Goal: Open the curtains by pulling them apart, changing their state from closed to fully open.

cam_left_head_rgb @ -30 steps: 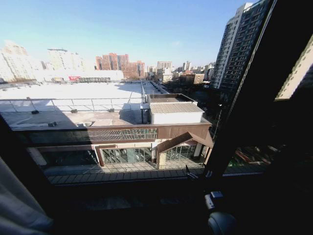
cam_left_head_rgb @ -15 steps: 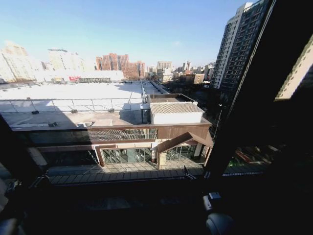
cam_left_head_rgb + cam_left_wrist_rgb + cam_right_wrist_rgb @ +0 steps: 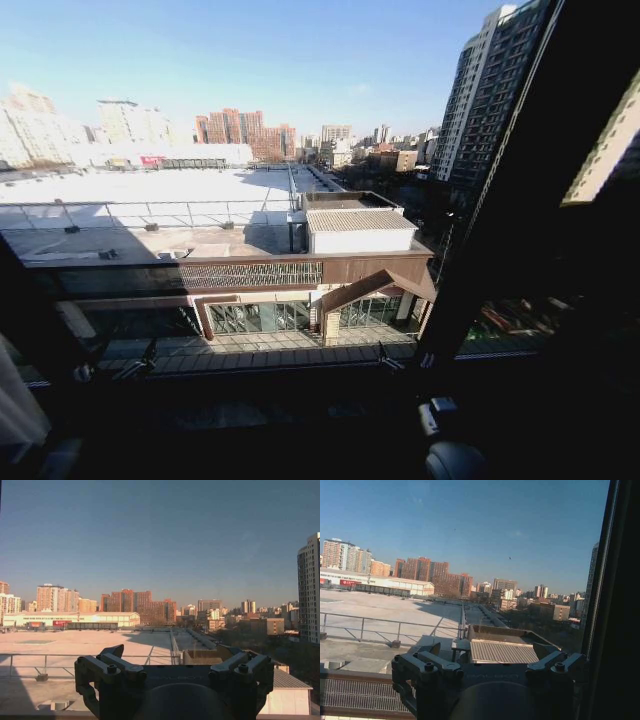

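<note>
Through bare glass I see rooftops and towers. One off-white fold of the curtains (image 3: 14, 405) hangs at the lower left edge of the head view. My left gripper (image 3: 133, 366) sits low by the sill, right of that fold and apart from it. In its wrist view the left gripper (image 3: 172, 652) is open, holding nothing, and faces the glass. My right gripper (image 3: 386, 356) is at the sill near the dark frame bar (image 3: 500, 200). Seen from the right wrist, the right gripper (image 3: 490, 647) is open too and holds nothing.
The dark window sill (image 3: 260, 400) runs across the bottom of the head view, with my right arm's joint (image 3: 452, 458) below it. A broad dark frame bar (image 3: 620, 605) stands close beside the right gripper.
The large curtain fold at the lower left has shrunk to a narrow strip at the edge. My left gripper has moved rightward to the sill. The right arm barely moved.
</note>
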